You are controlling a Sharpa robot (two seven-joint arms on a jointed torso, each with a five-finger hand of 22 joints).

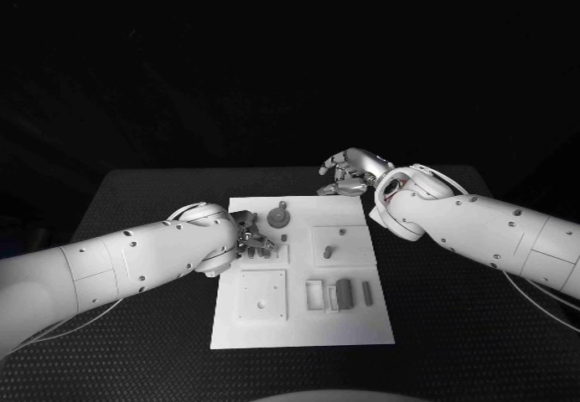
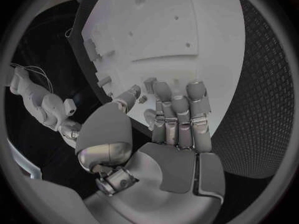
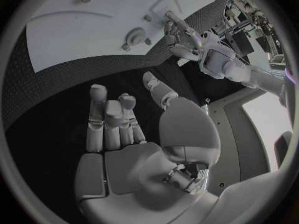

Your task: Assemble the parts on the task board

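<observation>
Left hand lay over task board, fingers extended side by side, nothing held. Right hand just right of frame's centre.

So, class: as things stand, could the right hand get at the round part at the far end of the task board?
Probably yes: the right hand hovers open just beyond the task board, with nothing between it and the round part.

The scene is dimly lit and nearly colourless, with the surroundings lost in black. The white task board is shown brightest, under soft light from above. Faint shadows are cast beneath the left hand. Wrist views are bent by fisheye distortion, with dark rims.
</observation>
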